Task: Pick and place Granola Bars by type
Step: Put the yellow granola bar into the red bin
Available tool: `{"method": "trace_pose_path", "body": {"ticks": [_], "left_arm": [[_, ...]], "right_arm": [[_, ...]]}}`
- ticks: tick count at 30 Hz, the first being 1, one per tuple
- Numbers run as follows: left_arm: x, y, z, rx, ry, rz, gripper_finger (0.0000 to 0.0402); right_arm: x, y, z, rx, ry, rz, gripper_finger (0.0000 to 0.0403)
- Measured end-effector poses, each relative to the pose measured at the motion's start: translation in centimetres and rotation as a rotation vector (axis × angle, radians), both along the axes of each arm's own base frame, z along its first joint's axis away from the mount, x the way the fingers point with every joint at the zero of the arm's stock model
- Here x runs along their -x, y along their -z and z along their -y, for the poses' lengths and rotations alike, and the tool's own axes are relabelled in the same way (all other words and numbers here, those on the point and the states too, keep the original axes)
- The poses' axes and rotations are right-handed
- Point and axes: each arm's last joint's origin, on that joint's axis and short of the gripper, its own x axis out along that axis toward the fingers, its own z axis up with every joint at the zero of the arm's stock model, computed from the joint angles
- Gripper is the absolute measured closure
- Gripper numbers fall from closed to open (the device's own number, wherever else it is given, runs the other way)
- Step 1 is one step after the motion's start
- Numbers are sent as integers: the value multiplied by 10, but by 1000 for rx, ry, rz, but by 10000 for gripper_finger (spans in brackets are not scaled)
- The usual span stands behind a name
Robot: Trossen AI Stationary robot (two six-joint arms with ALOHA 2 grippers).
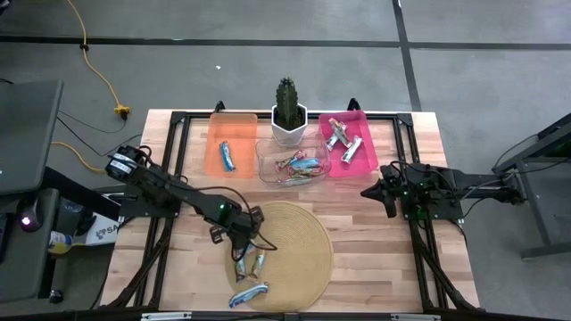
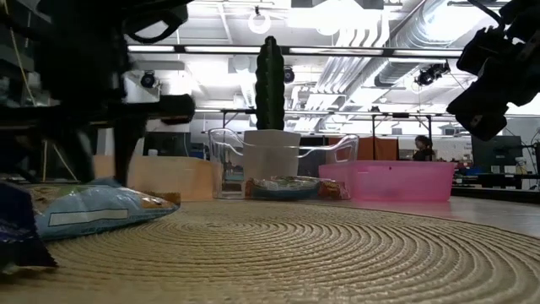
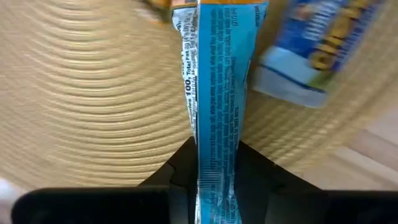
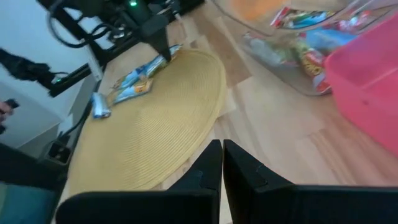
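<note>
Wooden table [image 1: 187,267] carries a round woven mat [image 1: 299,250], on which the left pincer [image 1: 241,252] pinches a blue granola bar [image 3: 217,106] between its fingers, two more bars [image 1: 249,292] lying just beside it, while the right pincer [image 1: 368,192] waits pressed together beside the pink bin [image 1: 361,165].

three bins [image 1: 232,143], one cactus [image 1: 287,100], one mat [image 1: 299,254]

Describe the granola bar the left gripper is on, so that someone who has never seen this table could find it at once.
Start at the round woven mat at the table's front edge. On its left part lie three blue-wrapped bars; the target bar is the one under the left gripper. Unlike its neighbours, it sits between the gripper's dark fingers.
</note>
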Motion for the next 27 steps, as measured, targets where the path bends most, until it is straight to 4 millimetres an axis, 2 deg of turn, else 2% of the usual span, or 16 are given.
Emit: {"method": "trace_pose_path", "body": {"ticks": [6,11,17,22,27], "left_arm": [[-18,-17,-16,2,-126,61,331],[-36,-45,-39,31,-218,152,330],[-66,-101,-69,189,-369,326,329],[-88,-151,-87,435,-459,545,329],[-101,-197,-106,744,-499,730,329]], "right_arm": [[0,0,1,15,36,-1,402],[0,0,1,15,37,-1,402],[0,0,1,12,39,-1,402],[0,0,2,18,49,-1,402],[0,0,3,35,84,-1,402]]}}
